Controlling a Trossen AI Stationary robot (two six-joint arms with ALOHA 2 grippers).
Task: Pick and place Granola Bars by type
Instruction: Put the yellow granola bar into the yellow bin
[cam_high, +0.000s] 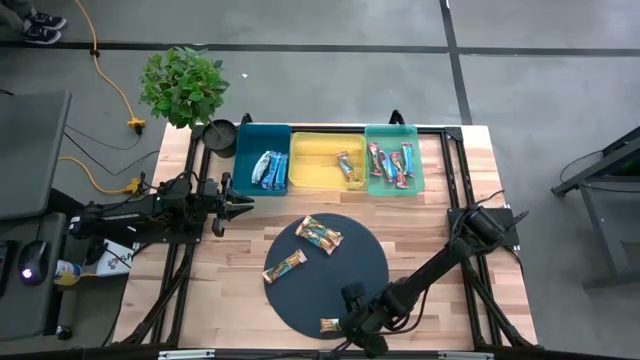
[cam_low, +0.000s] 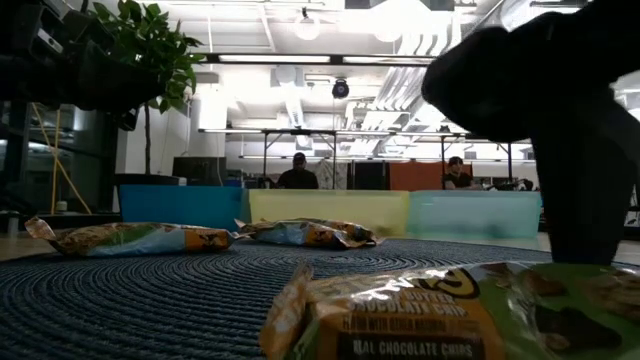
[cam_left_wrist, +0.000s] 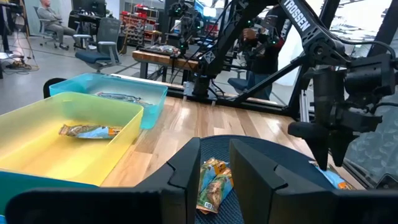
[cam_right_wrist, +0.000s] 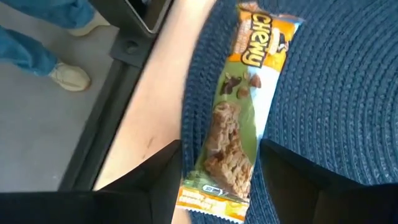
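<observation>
I have the right gripper (cam_right_wrist: 217, 180) low over the near edge of the round blue mat (cam_right_wrist: 336, 93), fingers (cam_right_wrist: 149, 180) spread either side of a green-and-orange chewy granola bar (cam_right_wrist: 239, 106); I can't tell whether they touch it. The left gripper (cam_left_wrist: 214, 180) waits beside the teal bin (cam_high: 262, 158), fingers narrowly parted, holding nothing.

Grey floor (cam_high: 330, 25) crossed by dark seams; yellow cable (cam_high: 112, 80) upper left; ceiling lights (cam_low: 300, 58) over distant desks
</observation>
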